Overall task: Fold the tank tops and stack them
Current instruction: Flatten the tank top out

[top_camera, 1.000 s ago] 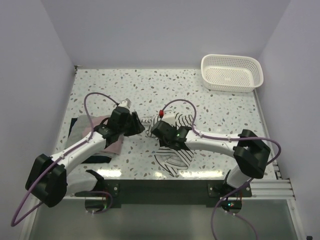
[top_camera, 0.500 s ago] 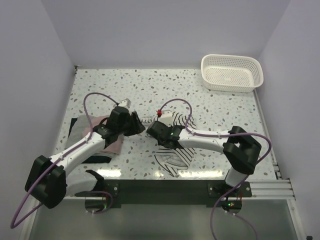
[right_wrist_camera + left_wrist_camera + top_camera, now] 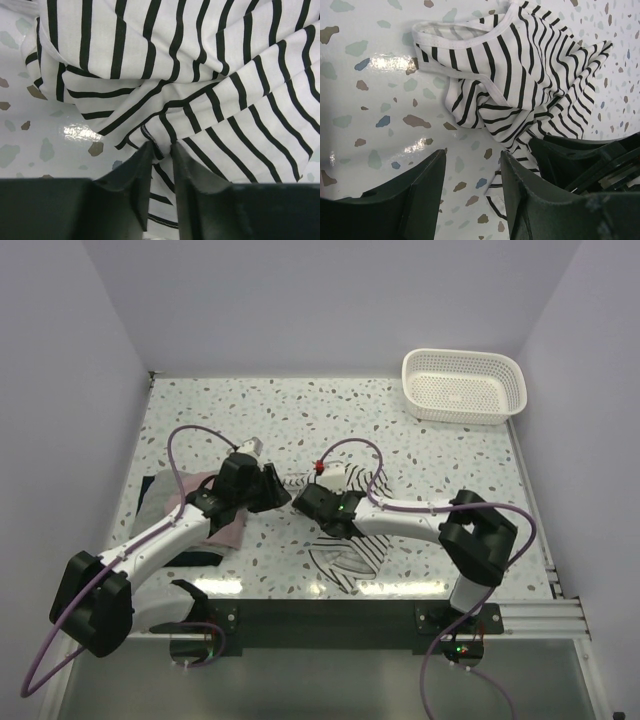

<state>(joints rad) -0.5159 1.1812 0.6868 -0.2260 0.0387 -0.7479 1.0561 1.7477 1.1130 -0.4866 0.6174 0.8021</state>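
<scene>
The striped tank top [image 3: 348, 552] lies crumpled in the table's middle, partly under my right arm; it fills the right wrist view [image 3: 200, 75] and the upper left wrist view [image 3: 520, 80]. My right gripper [image 3: 162, 150] is closing on a fold of the striped cloth. My left gripper [image 3: 472, 165] is open just left of the striped top's edge, above bare table, holding nothing. The pink tank top [image 3: 205, 515] lies on a grey one, over the dark navy tank top [image 3: 160, 495] at the left, under my left arm.
A white lattice basket [image 3: 464, 386] stands at the back right corner. The speckled table [image 3: 300, 420] is walled on the left, back and right. My two grippers [image 3: 290, 500] are close together near the middle.
My right arm has drawn left and folded in, lowering its open gripper and now closing it on the striped cloth. The left arm has hardly moved.
</scene>
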